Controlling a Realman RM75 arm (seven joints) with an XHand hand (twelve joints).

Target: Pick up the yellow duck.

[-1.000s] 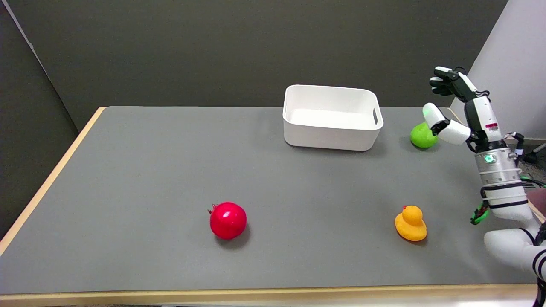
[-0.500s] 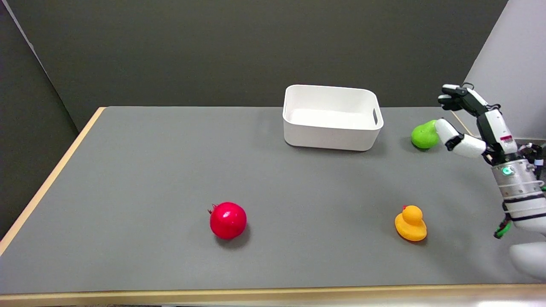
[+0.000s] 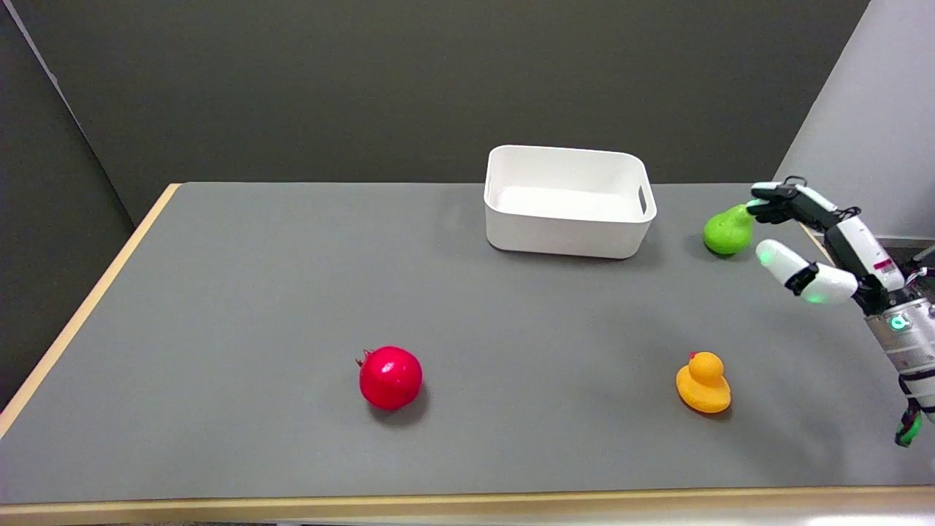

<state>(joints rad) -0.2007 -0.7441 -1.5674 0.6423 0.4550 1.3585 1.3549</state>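
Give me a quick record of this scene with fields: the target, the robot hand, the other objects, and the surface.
target: yellow duck, upright on the table, near right, untouched
robot hand: right robot hand in the air at the right edge, fingers apart, holding nothing, beyond the duck
fruit: red pomegranate near centre; green pear far right, next to the hand's fingertips in the image
container: white bin at the far side, nothing visible inside
surface: grey table with a light wood edge
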